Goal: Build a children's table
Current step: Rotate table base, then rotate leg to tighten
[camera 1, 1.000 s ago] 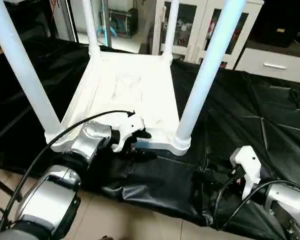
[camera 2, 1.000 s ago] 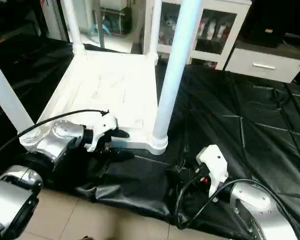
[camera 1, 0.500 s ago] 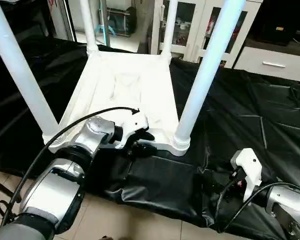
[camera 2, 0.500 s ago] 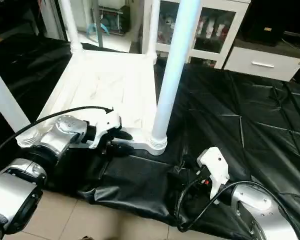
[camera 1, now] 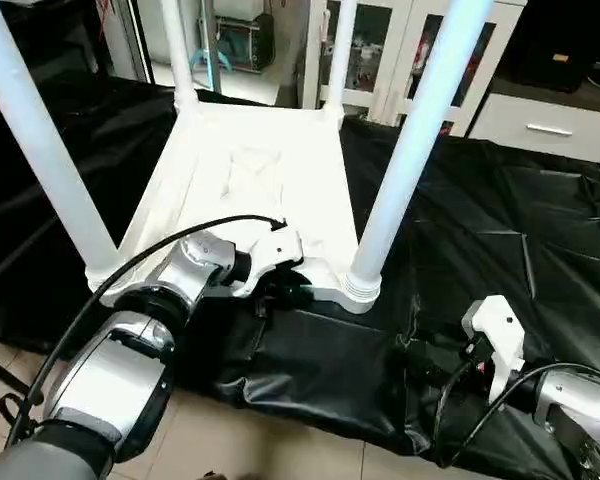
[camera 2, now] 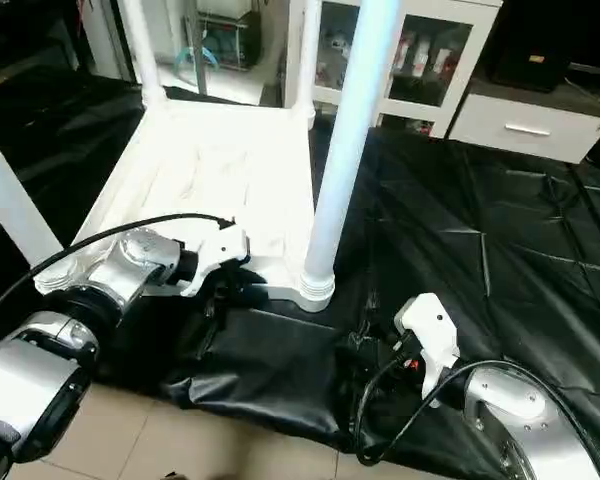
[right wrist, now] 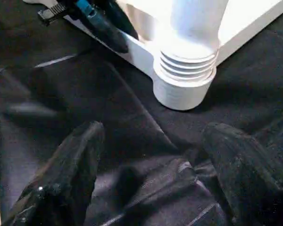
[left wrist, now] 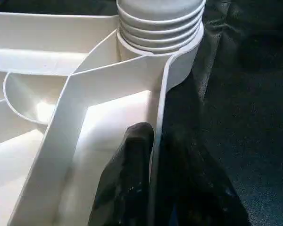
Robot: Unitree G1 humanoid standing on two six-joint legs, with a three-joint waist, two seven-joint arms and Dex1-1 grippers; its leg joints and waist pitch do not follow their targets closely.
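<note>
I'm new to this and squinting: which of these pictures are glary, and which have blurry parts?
Head views: the tabletop glares white, its ribs nearly washed out. Left wrist view: a bright patch inside the rim, the near black fingers soft. Right wrist view: its own fingers blur, while the leg's threaded end stays crisp.

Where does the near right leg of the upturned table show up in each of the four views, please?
Left eye: near right leg rises right of centre, from the tabletop's corner.
Right eye: same leg, centre.
Left wrist: only its ribbed base, at the top.
Right wrist: base and lower leg, upper right.
Shared landmark: the ribbed collar where the leg meets the corner; the left gripper grips the rim beside it.
</note>
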